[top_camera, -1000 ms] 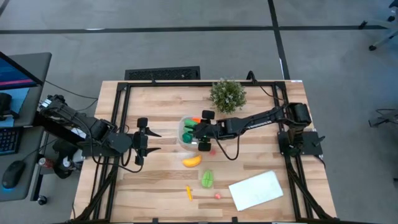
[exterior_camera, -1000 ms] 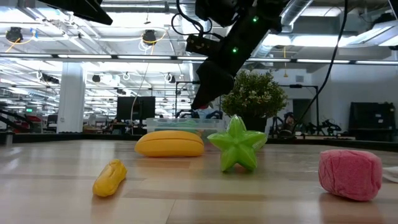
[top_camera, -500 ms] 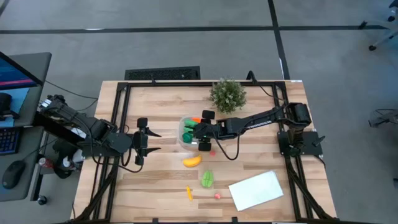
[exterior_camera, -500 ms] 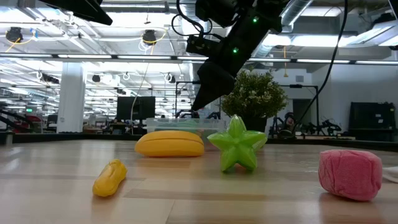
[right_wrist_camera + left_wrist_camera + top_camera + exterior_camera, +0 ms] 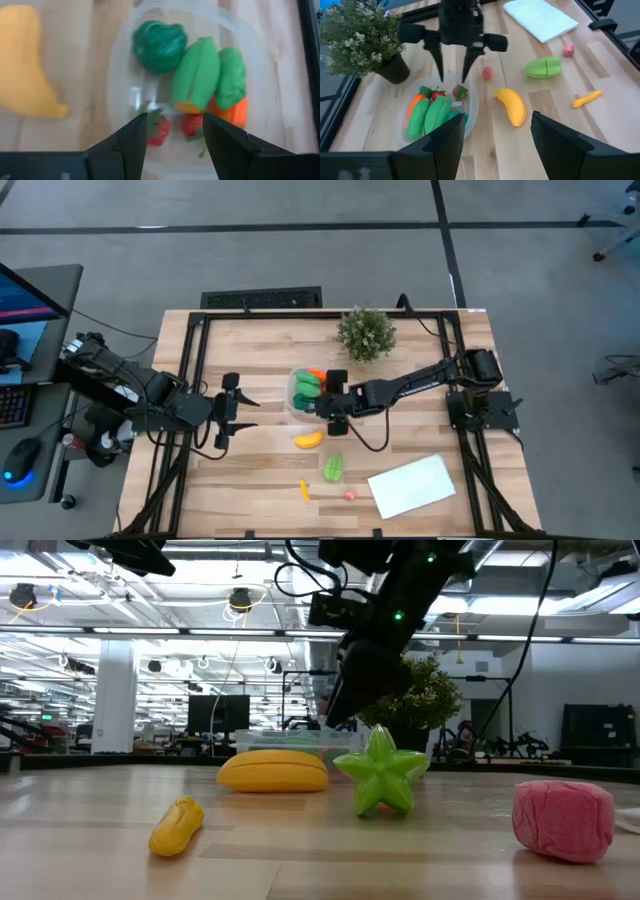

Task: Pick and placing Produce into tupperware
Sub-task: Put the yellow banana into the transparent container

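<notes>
The clear roundish plastic tupperware (image 5: 306, 393) sits mid-table, holding green pieces, an orange carrot and red berries. The right gripper (image 5: 453, 80) hangs over its right rim, jaws parted and empty; the left gripper (image 5: 243, 411) waits to its left, open and empty.

A careless descent could clip that rim and shove the container. The yellow banana (image 5: 309, 439), green star-shaped fruit (image 5: 333, 468), small thin yellow piece and pink berry (image 5: 350, 494) lie nearer.

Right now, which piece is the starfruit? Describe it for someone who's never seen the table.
Start at the flat white rectangular sheet in the high view. Beside it, toward the table's middle, lies the ridged green star-shaped toy fruit. Its neighbours are a yellow banana and a thin yellow piece.
</notes>
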You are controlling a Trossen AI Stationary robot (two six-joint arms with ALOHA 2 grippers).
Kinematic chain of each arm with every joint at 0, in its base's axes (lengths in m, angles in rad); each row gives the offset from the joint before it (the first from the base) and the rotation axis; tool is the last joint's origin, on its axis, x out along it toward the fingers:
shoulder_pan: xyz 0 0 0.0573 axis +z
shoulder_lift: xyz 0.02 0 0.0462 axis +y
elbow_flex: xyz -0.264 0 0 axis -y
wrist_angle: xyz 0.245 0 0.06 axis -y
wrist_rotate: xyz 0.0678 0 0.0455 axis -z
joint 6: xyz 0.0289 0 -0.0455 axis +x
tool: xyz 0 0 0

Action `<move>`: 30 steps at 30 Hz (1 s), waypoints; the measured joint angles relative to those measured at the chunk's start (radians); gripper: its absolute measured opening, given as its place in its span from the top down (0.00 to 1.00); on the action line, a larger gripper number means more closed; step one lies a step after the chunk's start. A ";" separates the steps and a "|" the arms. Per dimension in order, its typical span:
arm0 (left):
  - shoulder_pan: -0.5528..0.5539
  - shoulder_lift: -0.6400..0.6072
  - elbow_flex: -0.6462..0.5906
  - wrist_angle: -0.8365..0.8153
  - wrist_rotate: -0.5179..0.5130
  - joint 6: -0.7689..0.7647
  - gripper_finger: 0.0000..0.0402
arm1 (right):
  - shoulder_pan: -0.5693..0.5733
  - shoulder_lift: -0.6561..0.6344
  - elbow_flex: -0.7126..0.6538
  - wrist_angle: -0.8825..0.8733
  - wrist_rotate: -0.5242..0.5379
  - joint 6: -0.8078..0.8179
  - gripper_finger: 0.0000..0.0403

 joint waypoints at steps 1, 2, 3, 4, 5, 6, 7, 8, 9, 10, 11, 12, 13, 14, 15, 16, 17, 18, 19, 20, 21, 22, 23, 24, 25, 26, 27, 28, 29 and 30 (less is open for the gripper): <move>0.000 0.000 0.000 0.005 0.000 0.000 0.45 | 0.010 0.000 0.000 -0.008 0.000 0.006 0.55; 0.000 0.000 0.000 0.008 0.000 0.000 0.45 | 0.021 -0.004 0.000 -0.020 0.000 0.013 0.55; 0.000 0.000 0.000 0.010 -0.001 0.000 0.45 | 0.032 -0.011 -0.001 -0.040 0.000 0.022 0.55; 0.000 0.002 0.000 0.011 -0.003 0.000 0.45 | 0.042 -0.019 -0.001 -0.049 0.001 0.032 0.55; 0.000 0.010 0.000 0.018 -0.008 0.001 0.45 | 0.053 -0.024 0.000 -0.047 0.003 0.039 0.55; 0.000 0.018 0.000 0.027 -0.012 0.005 0.45 | 0.064 -0.033 0.001 -0.054 0.004 0.044 0.55; 0.000 0.026 -0.001 0.035 -0.018 0.010 0.45 | 0.074 -0.046 -0.001 -0.073 0.008 0.046 0.55; 0.000 0.036 -0.001 0.046 -0.023 0.016 0.45 | 0.086 -0.057 -0.001 -0.076 0.017 0.047 0.55; 0.000 0.048 -0.001 0.065 -0.024 0.019 0.45 | 0.098 -0.069 0.000 -0.067 0.027 0.047 0.56; 0.000 0.062 -0.001 0.074 -0.024 0.021 0.45 | 0.109 -0.086 0.000 -0.078 0.032 0.048 0.56; 0.000 0.079 -0.001 0.077 -0.024 0.022 0.45 | 0.122 -0.102 0.000 -0.090 0.035 0.053 0.56; 0.000 0.098 -0.001 0.087 -0.023 0.022 0.45 | 0.134 -0.117 0.000 -0.093 0.035 0.061 0.56; 0.000 0.118 -0.001 0.099 -0.023 0.023 0.45 | 0.147 -0.132 0.000 -0.105 0.035 0.071 0.57; 0.000 0.138 -0.001 0.106 -0.023 0.023 0.45 | 0.161 -0.149 0.000 -0.126 0.035 0.084 0.57; 0.000 0.162 -0.001 0.120 -0.023 0.023 0.45 | 0.176 -0.165 0.000 -0.145 0.037 0.098 0.57; 0.000 0.186 -0.001 0.136 -0.023 0.023 0.45 | 0.192 -0.180 0.000 -0.161 0.043 0.115 0.58; 0.000 0.210 -0.001 0.143 -0.024 0.024 0.45 | 0.210 -0.195 0.000 -0.183 0.058 0.133 0.58; 0.001 0.236 -0.001 0.149 -0.024 0.030 0.45 | 0.229 -0.206 0.000 -0.212 0.075 0.156 0.58; 0.002 0.262 -0.001 0.161 -0.024 0.038 0.45 | 0.250 -0.217 0.000 -0.237 0.097 0.180 0.58; 0.002 0.286 -0.001 0.171 -0.024 0.045 0.45 | 0.272 -0.228 0.000 -0.264 0.122 0.205 0.58; 0.002 0.308 -0.001 0.179 -0.024 0.047 0.45 | 0.294 -0.238 0.000 -0.288 0.153 0.231 0.58; 0.002 0.331 -0.001 0.194 -0.026 0.049 0.45 | 0.319 -0.247 0.000 -0.308 0.187 0.261 0.59; 0.002 0.356 -0.001 0.217 -0.031 0.051 0.45 | 0.345 -0.255 -0.001 -0.334 0.223 0.293 0.59; 0.002 0.381 -0.001 0.239 -0.032 0.054 0.45 | 0.371 -0.263 -0.007 -0.351 0.261 0.321 0.59; 0.002 0.405 -0.001 0.265 -0.032 0.062 0.45 | 0.401 -0.273 -0.019 -0.353 0.299 0.343 0.59; 0.002 0.427 -0.001 0.293 -0.033 0.070 0.45 | 0.430 -0.286 -0.038 -0.344 0.339 0.366 0.59; 0.002 0.449 -0.001 0.324 -0.034 0.079 0.45 | 0.460 -0.305 -0.065 -0.343 0.379 0.392 0.59; 0.002 0.471 -0.001 0.359 -0.034 0.087 0.45 | 0.489 -0.322 -0.093 -0.345 0.417 0.423 0.59; 0.001 0.493 -0.001 0.390 -0.034 0.095 0.45 | 0.517 -0.338 -0.121 -0.332 0.456 0.457 0.59; 0.001 0.512 -0.001 0.411 -0.034 0.100 0.45 | 0.545 -0.356 -0.153 -0.318 0.493 0.495 0.59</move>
